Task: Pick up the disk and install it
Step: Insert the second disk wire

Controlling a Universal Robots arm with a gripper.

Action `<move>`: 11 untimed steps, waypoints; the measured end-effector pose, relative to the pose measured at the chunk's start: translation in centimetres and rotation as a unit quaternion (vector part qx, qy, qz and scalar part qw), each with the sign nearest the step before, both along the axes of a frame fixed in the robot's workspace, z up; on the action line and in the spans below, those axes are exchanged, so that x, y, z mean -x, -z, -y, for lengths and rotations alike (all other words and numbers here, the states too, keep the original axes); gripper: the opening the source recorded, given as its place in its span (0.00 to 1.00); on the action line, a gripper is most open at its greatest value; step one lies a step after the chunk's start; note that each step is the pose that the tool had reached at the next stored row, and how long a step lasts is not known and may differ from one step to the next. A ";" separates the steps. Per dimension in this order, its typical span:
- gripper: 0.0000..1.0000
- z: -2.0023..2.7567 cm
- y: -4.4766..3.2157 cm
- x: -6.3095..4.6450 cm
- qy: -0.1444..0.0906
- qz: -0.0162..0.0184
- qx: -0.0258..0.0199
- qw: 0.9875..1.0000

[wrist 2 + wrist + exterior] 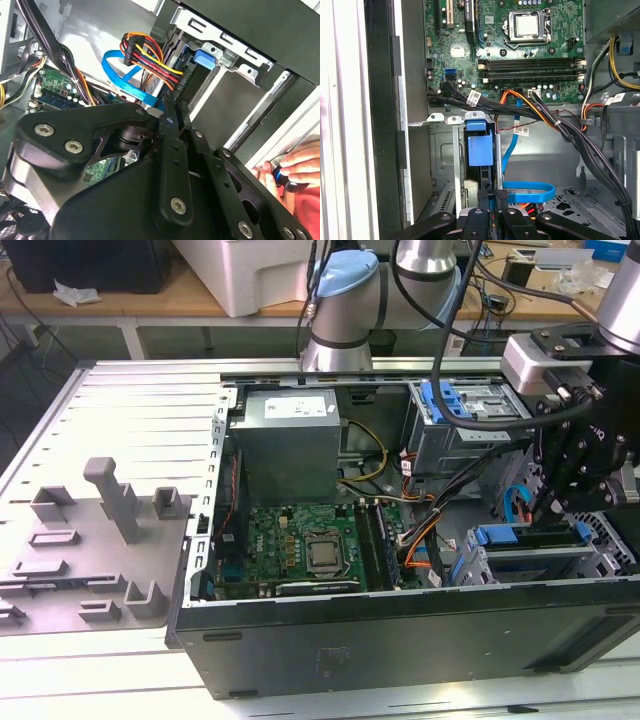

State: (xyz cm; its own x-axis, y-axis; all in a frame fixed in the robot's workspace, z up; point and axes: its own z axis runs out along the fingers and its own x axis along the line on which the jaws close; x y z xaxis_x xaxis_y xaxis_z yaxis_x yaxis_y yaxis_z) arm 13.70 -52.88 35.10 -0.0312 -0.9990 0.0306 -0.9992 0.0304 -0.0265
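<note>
Black end effector (494,197) is at disk (479,150) edge inside bay.

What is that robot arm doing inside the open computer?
The robot arm's end effector is down in the open computer case, at the drive cage on the exterior view's right. In the first wrist view it sits right over the disk with its blue frame, which stands on edge in the cage slot. A blue flat cable and a bundle of wires lie close by. A person's hands are away from the case.
</note>
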 end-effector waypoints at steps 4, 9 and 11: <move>0.16 0.00 0.10 0.0 0.000 0.000 0.000 1.000; 0.16 0.00 0.23 0.0 0.000 0.000 0.000 1.000; 0.16 0.00 0.26 -0.1 0.000 0.000 0.000 1.000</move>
State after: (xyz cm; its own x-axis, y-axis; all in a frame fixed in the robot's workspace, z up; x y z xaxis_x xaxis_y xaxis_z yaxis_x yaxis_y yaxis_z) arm 13.77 -52.88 34.84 -0.0311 -0.9990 0.0306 -0.9992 0.0303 -0.0265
